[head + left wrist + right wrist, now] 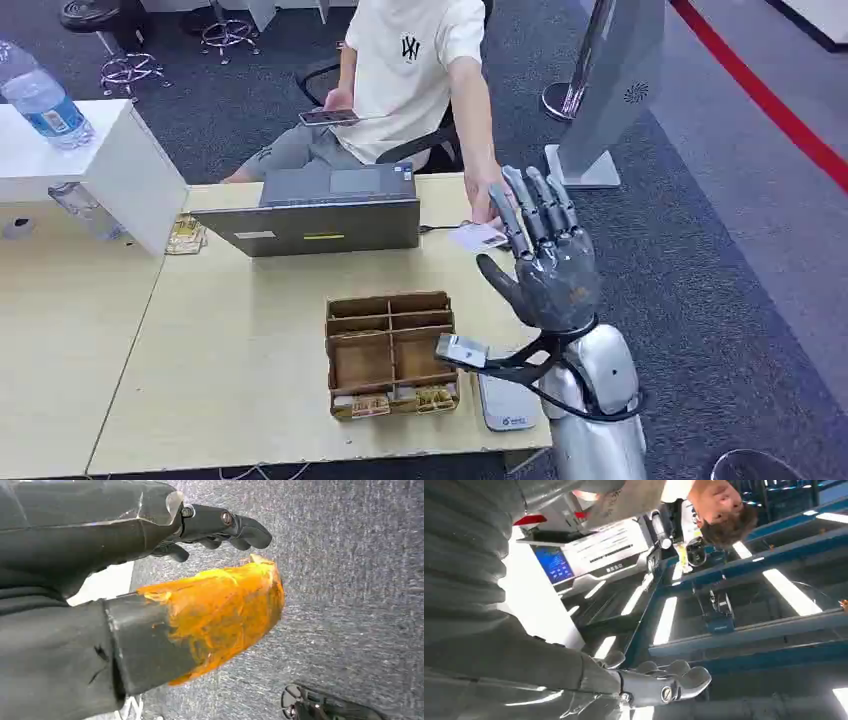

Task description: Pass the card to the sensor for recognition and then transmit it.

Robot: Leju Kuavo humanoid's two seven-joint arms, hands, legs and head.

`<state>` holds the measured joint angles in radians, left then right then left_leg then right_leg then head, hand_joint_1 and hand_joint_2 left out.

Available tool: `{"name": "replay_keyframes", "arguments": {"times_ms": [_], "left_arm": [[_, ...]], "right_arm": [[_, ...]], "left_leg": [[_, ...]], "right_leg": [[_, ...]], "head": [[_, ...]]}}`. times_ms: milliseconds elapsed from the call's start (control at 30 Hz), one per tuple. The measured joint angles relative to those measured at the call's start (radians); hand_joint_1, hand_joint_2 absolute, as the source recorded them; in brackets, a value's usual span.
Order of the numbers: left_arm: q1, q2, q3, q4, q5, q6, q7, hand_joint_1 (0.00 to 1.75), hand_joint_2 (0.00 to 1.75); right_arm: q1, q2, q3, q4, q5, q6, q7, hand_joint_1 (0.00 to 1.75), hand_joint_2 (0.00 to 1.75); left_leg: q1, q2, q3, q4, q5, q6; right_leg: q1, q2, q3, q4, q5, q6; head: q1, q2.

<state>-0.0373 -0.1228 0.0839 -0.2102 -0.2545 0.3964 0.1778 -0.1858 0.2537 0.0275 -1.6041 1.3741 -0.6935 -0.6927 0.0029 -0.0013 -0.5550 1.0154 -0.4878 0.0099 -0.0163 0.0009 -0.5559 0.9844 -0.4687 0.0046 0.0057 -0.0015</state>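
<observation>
Head view: right hand (545,262) raised, fingers (530,205) spread, empty; card (478,236) held out in person's hand (487,200); shirt logo unreadable.

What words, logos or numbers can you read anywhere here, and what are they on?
Shirt: small dark chest emblem, letters unclear.
Water bottle: blue label, print too blurred.
Laptop: yellow sticker, unreadable.
Sensor: small blue mark, too small to read.
Kiosk screen: rows of text, turned and blurred, unreadable.

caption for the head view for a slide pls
Right hand raised open over the table while a seated person's hand holds out the card.
</observation>
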Motion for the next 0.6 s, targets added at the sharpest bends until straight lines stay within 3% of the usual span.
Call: {"name": "replay_keyframes", "arguments": {"times_ms": [33,67,100,133,167,200,267,600], "left_arm": [[0.0,0.0,0.0,0.0,0.0,0.0,0.002,0.0,0.0],[0.0,0.0,0.0,0.0,-0.002,-0.001,0.005,0.0,0.0],[0.0,-0.002,0.0,0.0,-0.003,-0.001,0.01,0.0,0.0],[0.001,-0.002,0.0,0.0,-0.006,-0.001,0.011,0.0,0.0],[0.001,-0.003,0.0,0.0,-0.007,-0.002,0.013,0.0,0.0],[0.001,-0.003,0.0,0.0,-0.008,-0.002,0.016,0.0,0.0],[0.001,-0.005,0.0,0.0,-0.01,-0.004,0.018,0.0,0.0],[0.001,-0.008,0.0,0.0,-0.018,-0.009,0.029,0.0,0.0]], "right_arm": [[-0.003,0.0,-0.003,0.006,0.01,0.0,0.002,0.0,1.75],[-0.004,0.0,-0.005,0.012,0.017,0.0,0.002,0.35,1.75],[-0.005,0.0,-0.007,0.017,0.022,0.0,0.006,1.17,1.75],[-0.006,0.0,-0.008,0.024,0.026,0.0,0.013,1.17,1.75],[-0.006,0.0,-0.009,0.029,0.029,0.0,0.019,1.43,1.75],[-0.006,0.0,-0.01,0.033,0.032,0.0,0.024,1.59,1.75],[-0.006,0.0,-0.012,0.039,0.032,0.0,0.027,1.75,1.75],[-0.004,-0.004,-0.013,0.063,0.047,0.0,0.066,1.75,1.75]], "left_leg": [[0.0,0.0,0.0,0.0,0.0,0.0],[0.0,0.0,0.0,0.0,0.0,0.0],[0.0,0.0,0.0,0.0,0.0,0.0],[0.0,0.0,0.0,0.0,0.0,0.0],[0.0,0.0,0.0,0.0,0.0,0.0],[0.0,0.0,0.0,0.0,0.0,0.0],[0.0,0.0,0.0,0.0,0.0,0.0],[0.0,0.0,0.0,0.0,0.0,0.0]], "right_leg": [[0.0,0.0,0.0,0.0,0.0,0.0],[0.0,0.0,0.0,0.0,0.0,0.0],[0.0,0.0,0.0,0.0,0.0,0.0],[0.0,0.0,0.0,0.0,0.0,0.0],[0.0,0.0,0.0,0.0,0.0,0.0],[0.0,0.0,0.0,0.0,0.0,0.0],[0.0,0.0,0.0,0.0,0.0,0.0],[0.0,0.0,0.0,0.0,0.0,0.0]], "head": [[0.0,0.0],[0.0,0.0],[0.0,0.0],[0.0,0.0],[0.0,0.0],[0.0,0.0],[0.0,0.0],[0.0,0.0]]}}
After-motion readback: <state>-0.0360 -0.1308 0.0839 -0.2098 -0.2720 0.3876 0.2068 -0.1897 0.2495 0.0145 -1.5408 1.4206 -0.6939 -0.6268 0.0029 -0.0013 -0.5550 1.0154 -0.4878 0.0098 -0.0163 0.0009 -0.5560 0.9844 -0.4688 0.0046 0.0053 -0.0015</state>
